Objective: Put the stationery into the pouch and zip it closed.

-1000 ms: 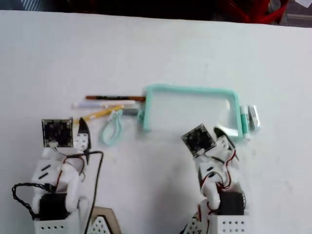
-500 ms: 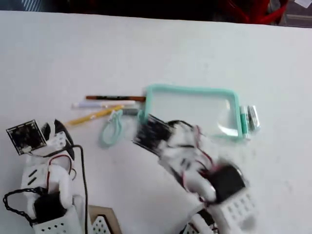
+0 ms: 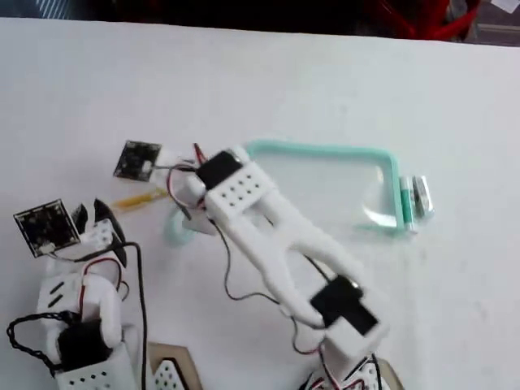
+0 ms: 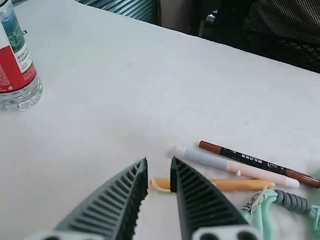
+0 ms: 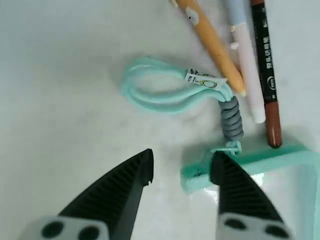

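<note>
The clear pouch (image 3: 325,175) with a teal rim lies flat at mid-table. Its teal strap loop (image 5: 165,92) and grey zipper pull (image 5: 231,122) trail off its left corner (image 5: 200,175). Three pens lie beside the strap: yellow (image 5: 212,42), pale lavender (image 5: 245,60), brown and black (image 5: 265,70). My right arm (image 3: 268,236) stretches across to that end. Its gripper (image 5: 183,156) hangs open just above the table, one finger over the pouch corner. My left gripper (image 4: 159,161) sits low at the left, narrowly open and empty, short of the yellow pen (image 4: 225,185).
A teal stick (image 3: 404,207) and a small grey-white item (image 3: 422,195) lie off the pouch's right end. A plastic bottle (image 4: 15,65) stands far out to the left gripper's side. Dark chairs line the table's far edge.
My right arm has swung from the pouch's right end across to its left end, over the strap and pens. My left arm drew back to the left a second ago, then stayed.
</note>
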You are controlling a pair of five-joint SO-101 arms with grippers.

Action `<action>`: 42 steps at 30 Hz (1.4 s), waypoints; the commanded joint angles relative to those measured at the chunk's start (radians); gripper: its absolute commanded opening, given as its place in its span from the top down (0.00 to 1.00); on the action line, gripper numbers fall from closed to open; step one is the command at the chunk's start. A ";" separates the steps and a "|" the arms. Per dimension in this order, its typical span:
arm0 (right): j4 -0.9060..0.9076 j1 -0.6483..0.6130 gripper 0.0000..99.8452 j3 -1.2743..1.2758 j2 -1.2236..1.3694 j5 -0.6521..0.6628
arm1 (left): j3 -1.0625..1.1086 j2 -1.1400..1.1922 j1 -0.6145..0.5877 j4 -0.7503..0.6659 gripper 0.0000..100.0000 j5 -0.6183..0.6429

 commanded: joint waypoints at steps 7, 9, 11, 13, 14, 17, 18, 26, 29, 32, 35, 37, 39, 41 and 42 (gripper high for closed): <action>0.096 0.076 0.73 -0.359 0.288 0.132 | 0.008 -0.007 0.028 -0.020 0.90 0.006; 0.096 0.102 0.75 -0.408 0.338 0.135 | 0.008 -0.007 0.028 -0.020 0.90 0.006; 0.096 0.120 0.76 -0.456 0.383 0.137 | 0.008 -0.007 0.028 -0.020 0.90 0.006; 0.097 0.127 0.76 -0.489 0.417 0.137 | 0.008 -0.007 0.028 -0.020 0.90 0.006; 0.097 0.127 0.76 -0.499 0.432 0.137 | 0.008 -0.007 0.028 -0.020 0.90 0.006; 0.096 0.117 0.76 -0.509 0.470 0.137 | 0.008 -0.007 0.028 -0.020 0.90 0.006; 0.096 0.114 0.76 -0.514 0.483 0.138 | 0.008 -0.007 0.028 -0.020 0.90 0.006; 0.090 0.116 0.76 -0.577 0.573 0.138 | 0.008 -0.007 0.028 -0.020 0.90 0.006; 0.091 0.127 0.76 -0.617 0.613 0.138 | 0.008 -0.007 0.028 -0.020 0.90 0.006; 0.096 0.142 0.76 -0.652 0.656 0.138 | 0.008 -0.007 0.028 -0.020 0.90 0.006; 0.096 0.163 0.76 -0.658 0.684 0.140 | 0.008 -0.007 0.028 -0.020 0.90 0.006; 0.097 0.179 0.77 -0.657 0.685 0.140 | 0.008 -0.007 0.028 -0.020 0.90 0.006; 0.097 0.188 0.82 -0.657 0.685 0.140 | 0.008 -0.007 0.028 -0.020 0.90 0.006; 0.097 0.189 0.90 -0.657 0.685 0.140 | 0.008 -0.007 0.028 -0.020 0.90 0.006; 0.097 0.188 0.94 -0.657 0.685 0.140 | 0.008 -0.007 0.028 -0.020 0.90 0.006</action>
